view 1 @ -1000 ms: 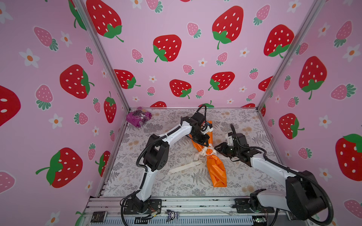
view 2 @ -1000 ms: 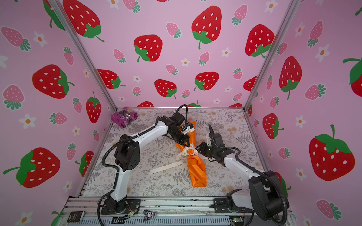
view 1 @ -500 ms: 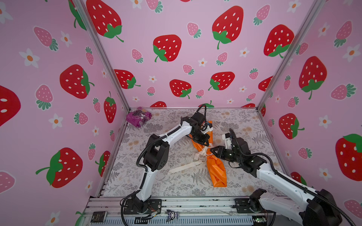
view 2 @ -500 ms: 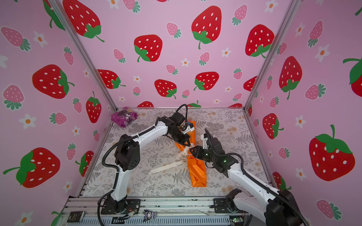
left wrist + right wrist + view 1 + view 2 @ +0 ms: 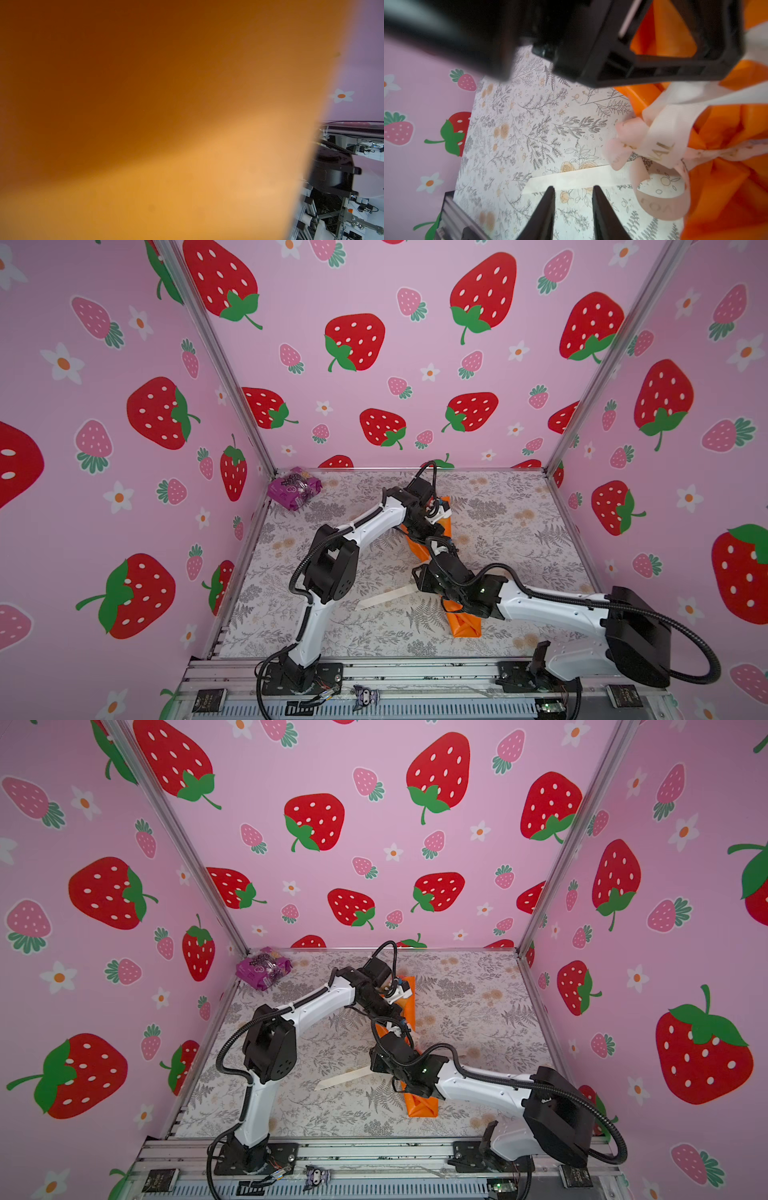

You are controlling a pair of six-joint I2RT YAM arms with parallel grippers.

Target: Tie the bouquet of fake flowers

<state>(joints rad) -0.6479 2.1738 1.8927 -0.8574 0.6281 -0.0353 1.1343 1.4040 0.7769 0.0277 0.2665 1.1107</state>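
The bouquet of fake flowers lies on the table, and its orange wrap point(image 5: 464, 624) point(image 5: 422, 1104) shows in both top views. A pale ribbon with gold letters point(image 5: 654, 135) is looped round its middle. One flat ribbon tail point(image 5: 386, 597) point(image 5: 340, 1079) runs out to the left. My left gripper point(image 5: 430, 533) presses down on the wrap's far half and is shut. Orange paper point(image 5: 145, 104) fills the left wrist view, hiding whatever the jaws hold. My right gripper point(image 5: 573, 188) point(image 5: 417, 578) hangs open just over the ribbon tail point(image 5: 571, 178), with nothing between its fingers.
A crinkly purple packet point(image 5: 294, 488) point(image 5: 262, 968) lies in the far left corner. Strawberry-print walls close three sides. The metal rail point(image 5: 415, 672) with both arm bases runs along the front. The right forearm point(image 5: 552, 610) crosses low over the bouquet's near end.
My right arm has swung left across the bouquet, taking its open gripper from the bouquet's right side to over the ribbon tail on the left. The left arm has not moved.
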